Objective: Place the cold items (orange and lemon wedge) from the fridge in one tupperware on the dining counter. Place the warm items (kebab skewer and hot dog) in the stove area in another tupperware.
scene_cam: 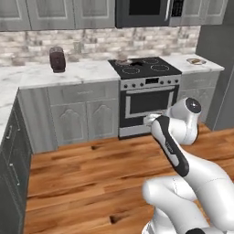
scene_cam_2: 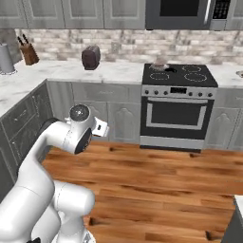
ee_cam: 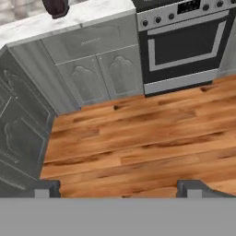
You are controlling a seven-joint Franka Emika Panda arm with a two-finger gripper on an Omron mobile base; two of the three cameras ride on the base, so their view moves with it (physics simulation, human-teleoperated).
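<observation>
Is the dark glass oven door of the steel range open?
No, the dark glass oven door sits flush and shut in the front of the steel range.

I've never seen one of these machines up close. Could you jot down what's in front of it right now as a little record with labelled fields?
Setting: simulated kitchen with a brown wooden plank floor
Stove area: steel range with black cooktop and dark glass oven door, between grey cabinets with white marble tops
On the counter: dark brown toaster; wooden knife block
Right of the range: small round plate, contents too small to tell
Gripper: gripper open, empty, above bare floor
</observation>
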